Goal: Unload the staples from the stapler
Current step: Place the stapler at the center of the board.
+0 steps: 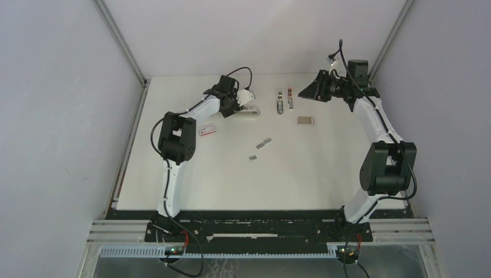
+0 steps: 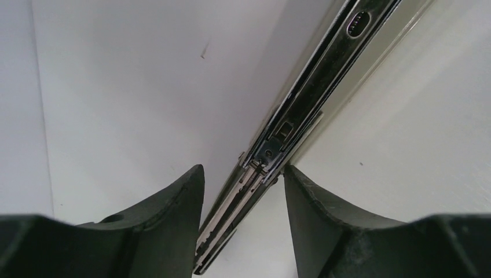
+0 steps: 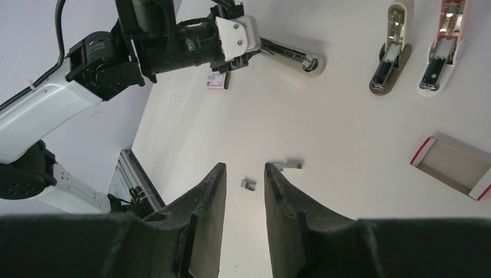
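Observation:
The stapler point(image 1: 252, 110) lies at the back left of the table, its open metal magazine point(image 2: 301, 98) running slantwise away between my left gripper's jaws. My left gripper point(image 1: 242, 106) point(image 2: 242, 169) is part open around that rail. The rail brushes the right fingertip point(image 2: 292, 179) and leans on the left finger point(image 2: 188, 231) lower down. I cannot tell whether any staples sit in the channel. Loose staples point(image 1: 264, 142) point(image 3: 288, 165) lie mid-table, with another short piece point(image 1: 253, 157) point(image 3: 248, 184) nearby. My right gripper point(image 1: 305, 91) point(image 3: 243, 167) hovers high at the back right, narrowly open and empty.
Two more opened staplers point(image 1: 280, 104) point(image 1: 290, 99) lie side by side at the back centre. A small open box point(image 1: 305, 120) point(image 3: 451, 165) sits below them. A pink-and-white box point(image 1: 206, 131) point(image 3: 217, 81) rests by the left arm. Walls enclose the table on three sides.

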`<state>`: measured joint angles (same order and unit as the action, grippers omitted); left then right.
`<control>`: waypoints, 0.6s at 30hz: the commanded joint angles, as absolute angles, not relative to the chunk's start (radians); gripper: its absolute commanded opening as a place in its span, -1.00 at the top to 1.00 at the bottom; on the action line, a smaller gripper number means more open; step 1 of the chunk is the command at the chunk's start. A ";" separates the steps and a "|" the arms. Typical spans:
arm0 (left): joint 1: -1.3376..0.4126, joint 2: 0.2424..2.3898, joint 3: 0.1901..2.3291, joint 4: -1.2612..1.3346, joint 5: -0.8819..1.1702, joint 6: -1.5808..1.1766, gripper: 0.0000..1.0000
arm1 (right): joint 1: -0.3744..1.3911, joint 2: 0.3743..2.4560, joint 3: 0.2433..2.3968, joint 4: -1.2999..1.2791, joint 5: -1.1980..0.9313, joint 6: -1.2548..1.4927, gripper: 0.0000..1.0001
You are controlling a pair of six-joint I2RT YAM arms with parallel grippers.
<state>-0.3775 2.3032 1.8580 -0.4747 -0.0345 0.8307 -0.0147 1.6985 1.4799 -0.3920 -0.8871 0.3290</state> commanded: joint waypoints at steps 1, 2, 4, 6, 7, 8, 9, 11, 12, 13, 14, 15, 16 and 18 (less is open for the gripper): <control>-0.383 2.348 1.963 -0.472 -0.065 0.828 -0.12 | -0.027 1.641 1.456 -0.319 -0.924 0.333 0.39; -0.384 2.358 1.978 -0.476 -0.069 0.827 -0.06 | -0.031 1.641 1.456 -0.317 -0.928 0.334 0.39; -0.385 2.371 2.000 -0.487 -0.070 0.826 0.00 | -0.036 1.641 1.455 -0.313 -0.935 0.339 0.39; -0.386 2.382 2.017 -0.488 -0.073 0.824 0.01 | -0.042 1.641 1.454 -0.306 -0.941 0.343 0.39; -0.388 2.389 2.028 -0.487 -0.079 0.821 0.01 | -0.044 1.642 1.453 -0.305 -0.943 0.345 0.39; -0.387 2.397 2.040 -0.491 -0.082 0.818 0.03 | -0.043 1.641 1.453 -0.305 -0.945 0.345 0.38; -0.388 2.405 2.055 -0.494 -0.084 0.815 0.04 | -0.046 1.643 1.452 -0.303 -0.945 0.346 0.38; -0.389 2.423 2.092 -0.507 -0.089 0.807 0.08 | -0.048 1.643 1.449 -0.302 -0.947 0.347 0.37; -0.389 2.433 2.110 -0.515 -0.089 0.801 0.15 | -0.049 1.643 1.448 -0.302 -0.947 0.348 0.36; -0.389 2.441 2.126 -0.525 -0.089 0.795 0.22 | -0.050 1.643 1.447 -0.302 -0.948 0.349 0.36; -0.391 2.448 2.138 -0.531 -0.087 0.789 0.24 | -0.052 1.642 1.445 -0.300 -0.949 0.348 0.36; -0.391 2.452 2.146 -0.535 -0.086 0.785 0.25 | -0.054 1.642 1.445 -0.299 -0.950 0.349 0.35; -0.391 2.458 2.152 -0.537 -0.086 0.783 0.25 | -0.055 1.641 1.444 -0.298 -0.950 0.350 0.35; -0.392 2.464 2.162 -0.542 -0.090 0.779 0.27 | -0.059 1.643 1.443 -0.298 -0.950 0.350 0.35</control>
